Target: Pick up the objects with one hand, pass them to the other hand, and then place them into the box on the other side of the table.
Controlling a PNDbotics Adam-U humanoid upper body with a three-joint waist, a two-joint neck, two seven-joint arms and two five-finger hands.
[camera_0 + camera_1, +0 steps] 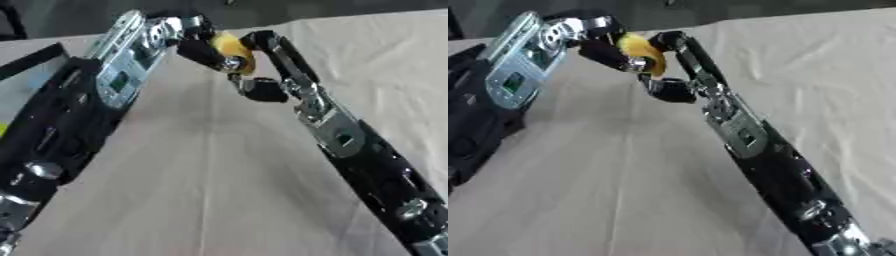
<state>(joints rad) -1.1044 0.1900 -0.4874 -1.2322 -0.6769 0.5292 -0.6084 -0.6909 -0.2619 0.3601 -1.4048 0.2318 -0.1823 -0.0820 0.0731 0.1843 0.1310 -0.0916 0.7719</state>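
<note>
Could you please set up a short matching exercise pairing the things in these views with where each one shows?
Things:
1. left hand
2. right hand
3. yellow object
4. cloth-covered table

Places or states:
A. held between the two hands' fingers
B. beneath both arms
C. comes in from the view's left
D. comes in from the lower right

Pairs: 1-C, 2-D, 3-A, 4-B

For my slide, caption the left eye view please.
Both hands, left and right, meet around a yellow object above the table.
</note>
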